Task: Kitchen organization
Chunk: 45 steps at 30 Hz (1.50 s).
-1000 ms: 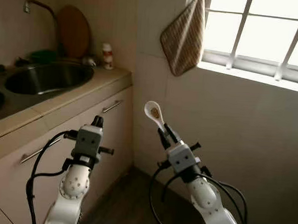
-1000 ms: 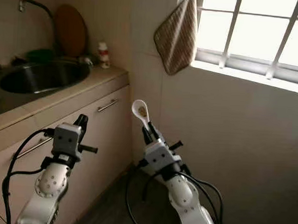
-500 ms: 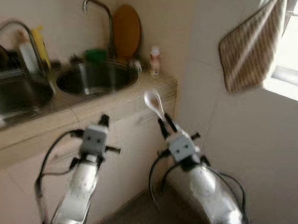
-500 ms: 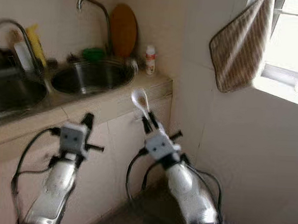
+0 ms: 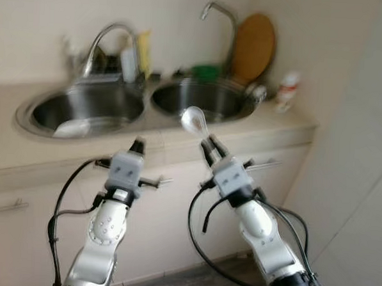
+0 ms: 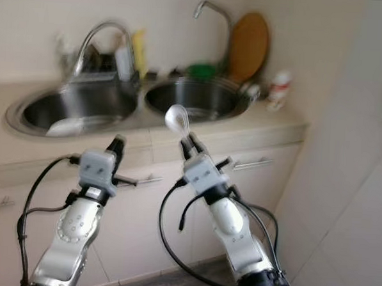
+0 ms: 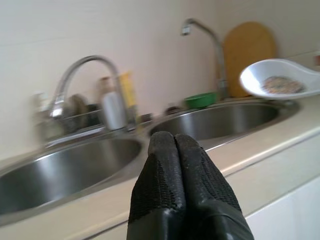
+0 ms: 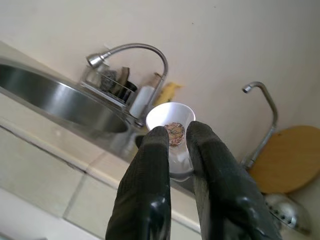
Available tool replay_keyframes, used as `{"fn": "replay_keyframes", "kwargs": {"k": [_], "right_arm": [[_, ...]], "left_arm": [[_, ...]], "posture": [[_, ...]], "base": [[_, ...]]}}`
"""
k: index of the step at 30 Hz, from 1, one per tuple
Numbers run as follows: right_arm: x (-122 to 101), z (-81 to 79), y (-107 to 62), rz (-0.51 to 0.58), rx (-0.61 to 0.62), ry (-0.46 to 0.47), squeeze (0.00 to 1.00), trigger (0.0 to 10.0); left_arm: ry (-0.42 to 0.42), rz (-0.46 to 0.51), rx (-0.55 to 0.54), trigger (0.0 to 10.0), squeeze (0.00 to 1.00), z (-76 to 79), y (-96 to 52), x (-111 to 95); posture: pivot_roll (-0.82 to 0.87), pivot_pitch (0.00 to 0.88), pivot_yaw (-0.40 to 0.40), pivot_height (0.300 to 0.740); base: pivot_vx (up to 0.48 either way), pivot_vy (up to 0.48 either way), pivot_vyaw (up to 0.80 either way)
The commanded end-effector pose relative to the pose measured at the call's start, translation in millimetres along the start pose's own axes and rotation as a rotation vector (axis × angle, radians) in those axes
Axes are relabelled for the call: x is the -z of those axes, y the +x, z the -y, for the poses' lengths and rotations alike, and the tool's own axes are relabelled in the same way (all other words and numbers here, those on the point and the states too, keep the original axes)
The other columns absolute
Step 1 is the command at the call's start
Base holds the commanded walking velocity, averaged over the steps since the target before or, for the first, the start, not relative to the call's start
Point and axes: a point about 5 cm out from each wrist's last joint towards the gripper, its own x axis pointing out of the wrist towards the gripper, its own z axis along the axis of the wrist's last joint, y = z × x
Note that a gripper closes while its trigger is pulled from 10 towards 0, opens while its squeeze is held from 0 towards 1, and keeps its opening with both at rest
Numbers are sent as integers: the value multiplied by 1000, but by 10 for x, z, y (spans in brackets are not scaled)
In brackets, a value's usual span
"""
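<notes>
Newly swung into view: left sink (image 5: 84, 108) (spoon (image 8: 170, 131) speckled, wrist view)

No legible text anywhere; label on small bottle (image 5: 287, 91) by sink too blurred to read.

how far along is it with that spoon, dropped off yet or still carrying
Done: the right gripper has the white spoon picked up, and the robot stands facing the counter with the two sinks. In hand: the spoon is held upright, bowl up, with a brownish patch in it, short of the counter edge. Left: setting it down; it has not reached either basin. The left gripper is shut and holds nothing.
</notes>
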Motion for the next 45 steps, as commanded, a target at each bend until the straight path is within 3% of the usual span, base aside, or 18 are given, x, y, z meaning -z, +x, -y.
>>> {"fn": "replay_keyframes", "kwargs": {"k": [1,7,12,23,45], "right_arm": [[-30,-42,29,13,0,28,0,0],[-24,-15,40,7,29,46,0,0],[-15,67,80,-1,79,65,0,0],[-3,75,75,-5,100,86,0,0],[39,58,32,-25,117,102,0,0]], "left_arm": [[14,1,-7,10000,0,-40,6,-12],[12,6,-14,10000,0,-46,29,-25],[14,3,-15,10000,0,-55,29,-18],[4,3,-11,10000,0,-41,28,-13],[1,-1,16,10000,0,-2,49,-4]], "posture": [[44,0,-20,740],[46,0,-23,740],[45,0,-22,740],[43,0,-20,740],[43,0,-8,740]], "base": [[0,0,800],[0,0,800],[0,0,0],[0,0,0],[264,0,0]]}}
